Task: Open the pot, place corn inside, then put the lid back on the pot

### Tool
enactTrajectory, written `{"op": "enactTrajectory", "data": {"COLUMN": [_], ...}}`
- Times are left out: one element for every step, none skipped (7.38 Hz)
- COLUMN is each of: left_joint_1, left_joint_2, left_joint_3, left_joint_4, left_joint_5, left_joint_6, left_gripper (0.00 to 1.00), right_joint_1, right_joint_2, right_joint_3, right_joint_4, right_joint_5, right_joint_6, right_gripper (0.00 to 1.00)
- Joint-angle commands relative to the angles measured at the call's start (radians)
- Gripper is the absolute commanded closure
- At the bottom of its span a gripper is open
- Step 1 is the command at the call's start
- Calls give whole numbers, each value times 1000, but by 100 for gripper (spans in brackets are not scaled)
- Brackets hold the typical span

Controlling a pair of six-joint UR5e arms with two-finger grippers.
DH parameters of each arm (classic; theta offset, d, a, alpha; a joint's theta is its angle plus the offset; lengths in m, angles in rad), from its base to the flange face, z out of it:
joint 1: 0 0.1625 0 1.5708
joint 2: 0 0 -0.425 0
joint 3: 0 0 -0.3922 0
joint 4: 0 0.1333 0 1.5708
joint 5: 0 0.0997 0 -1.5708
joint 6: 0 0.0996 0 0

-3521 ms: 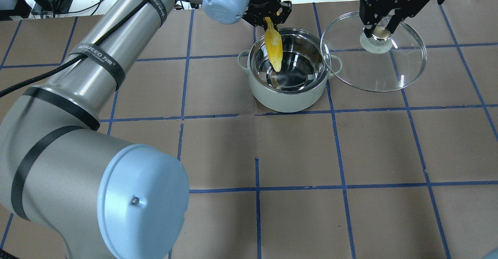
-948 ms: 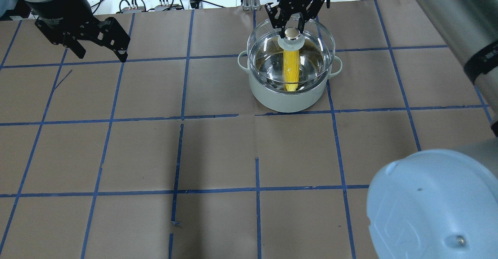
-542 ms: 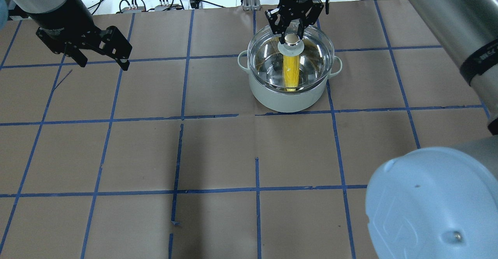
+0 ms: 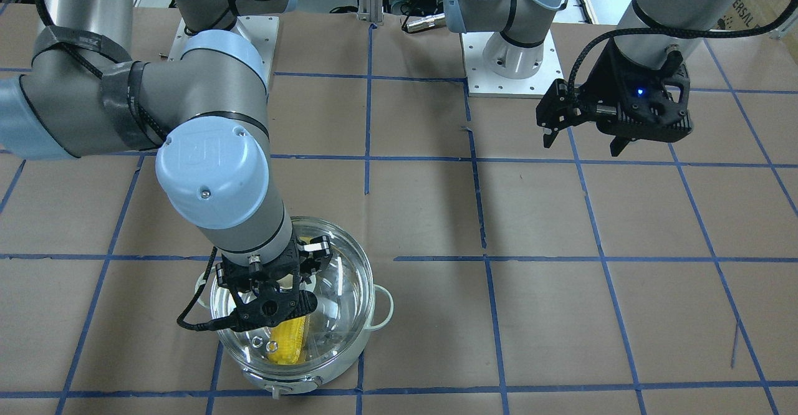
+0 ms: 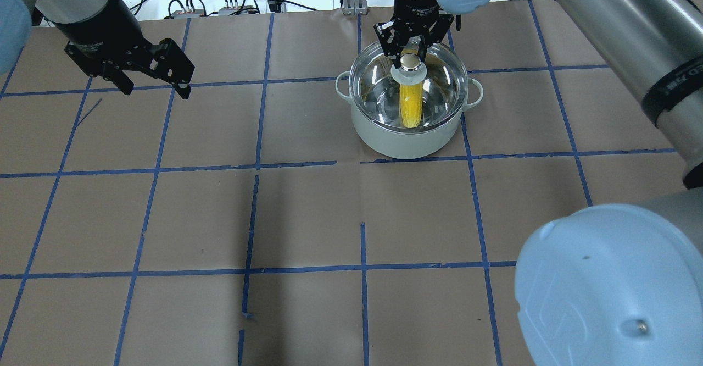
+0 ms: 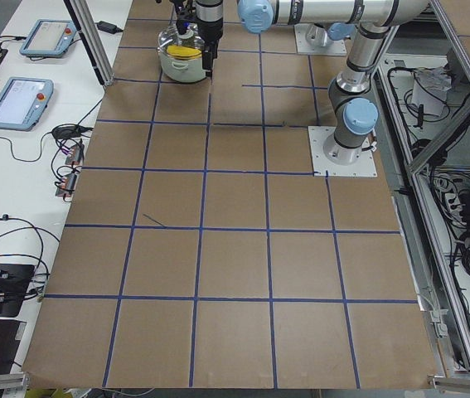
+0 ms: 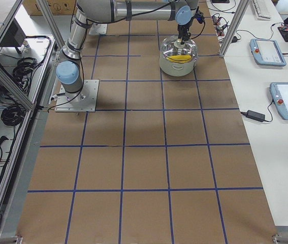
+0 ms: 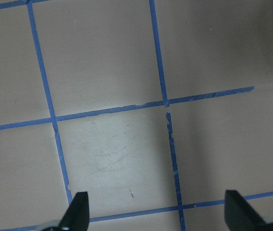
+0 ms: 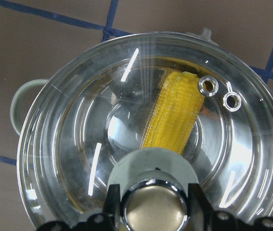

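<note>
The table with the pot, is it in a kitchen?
Probably a robot lab, not a kitchen: the table carries a blue tape grid, robot arms are bolted to it, and control tablets lie on a side bench.

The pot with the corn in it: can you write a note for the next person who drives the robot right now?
Right claw: shut on the knob of the lid, right over the pot.
Left claw: open and empty, hanging above the bare table, well off to the pot's side.
Corn: lying inside the pot, under the glass.
Lid: looks seated on the pot's rim.
Done: corn is in, lid is back on.
Left to do: open the right claw and lift it clear.
</note>
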Motion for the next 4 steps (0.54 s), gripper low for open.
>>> {"op": "enactTrajectory", "data": {"left_joint_1": [0, 0, 0, 0], "left_joint_2": [6, 7, 7, 9], "left_joint_3": [-3, -5, -5, -6], "left_joint_4": [1, 1, 1, 1], "left_joint_5": [1, 2, 2, 2], "left_joint_6": [-7, -7, -7, -7], "left_gripper": [0, 0, 0, 0], "right_joint_1": [-1, -1, -1, 0], "right_joint_2": [-2, -2, -2, -2], "right_joint_3": [21, 21, 21, 18], "right_joint_4": [-18, -18, -18, -21], "right_joint_5": [-3, -3, -3, -13], "right_joint_6": [0, 2, 3, 8], "right_gripper": [57, 57, 57, 50]}}
